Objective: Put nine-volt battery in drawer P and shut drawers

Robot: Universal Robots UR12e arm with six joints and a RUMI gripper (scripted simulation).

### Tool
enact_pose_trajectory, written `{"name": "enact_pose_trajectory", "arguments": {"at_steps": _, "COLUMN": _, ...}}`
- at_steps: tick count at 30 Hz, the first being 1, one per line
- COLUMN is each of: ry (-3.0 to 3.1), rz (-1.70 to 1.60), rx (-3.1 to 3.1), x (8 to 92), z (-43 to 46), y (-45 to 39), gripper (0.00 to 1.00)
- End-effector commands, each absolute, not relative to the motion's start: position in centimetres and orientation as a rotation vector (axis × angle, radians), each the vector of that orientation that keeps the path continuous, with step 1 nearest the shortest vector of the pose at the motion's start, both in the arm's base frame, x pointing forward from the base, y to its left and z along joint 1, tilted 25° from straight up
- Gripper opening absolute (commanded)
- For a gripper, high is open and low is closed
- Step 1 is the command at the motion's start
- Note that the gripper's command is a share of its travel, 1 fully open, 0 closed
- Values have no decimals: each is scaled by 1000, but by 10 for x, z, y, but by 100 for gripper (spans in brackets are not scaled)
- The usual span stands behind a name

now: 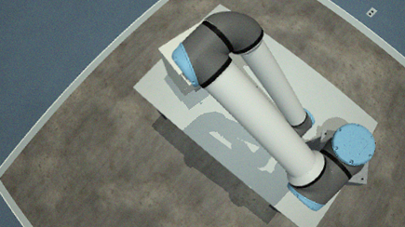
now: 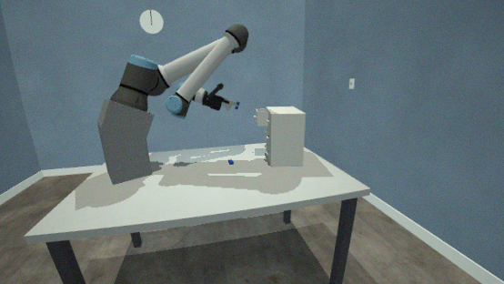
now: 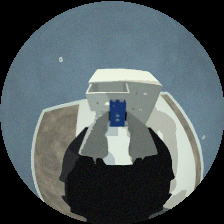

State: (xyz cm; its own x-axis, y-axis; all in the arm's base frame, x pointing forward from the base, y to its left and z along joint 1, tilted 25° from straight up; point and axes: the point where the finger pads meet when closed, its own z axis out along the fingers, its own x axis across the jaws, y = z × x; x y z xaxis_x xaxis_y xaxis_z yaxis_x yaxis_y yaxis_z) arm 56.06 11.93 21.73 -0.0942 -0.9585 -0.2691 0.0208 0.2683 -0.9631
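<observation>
My gripper [image 2: 236, 106] [image 3: 117, 111] is shut on a blue block, which I take for the nine-volt battery [image 3: 117, 110], with its notched end pointing away from the wrist. The gripper is above the table, in front of the chest and apart from it. The white chest [image 2: 287, 138] [image 3: 145, 96] stands upright. One top drawer [image 2: 261, 117] [image 3: 107, 93] is pulled out, on the left in the wrist view; its hollow shows there. The lower drawers look shut. No drawer letter is readable. In the top view the arm hides the gripper and much of the chest [image 1: 168, 49].
A small blue object [image 2: 231, 162] lies on the white table [image 2: 182, 205] [image 1: 307, 218], between the robot base [image 2: 125, 146] and the chest. Knobs stick out from the chest front. The arm's elbow [image 1: 230, 33] [image 2: 237, 37] is raised high.
</observation>
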Motion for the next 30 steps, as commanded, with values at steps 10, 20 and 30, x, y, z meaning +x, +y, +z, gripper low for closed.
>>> {"name": "enact_pose_trajectory", "arguments": {"at_steps": 10, "ry": 1386, "rz": -1079, "rx": -949, "x": 560, "z": 218, "y": 119, "gripper": 13}}
{"name": "enact_pose_trajectory", "arguments": {"at_steps": 20, "ry": 1386, "rz": -1079, "rx": -949, "x": 562, "z": 218, "y": 119, "gripper": 13}}
{"name": "enact_pose_trajectory", "arguments": {"at_steps": 30, "ry": 1386, "rz": -1080, "rx": -949, "x": 566, "z": 219, "y": 118, "gripper": 13}}
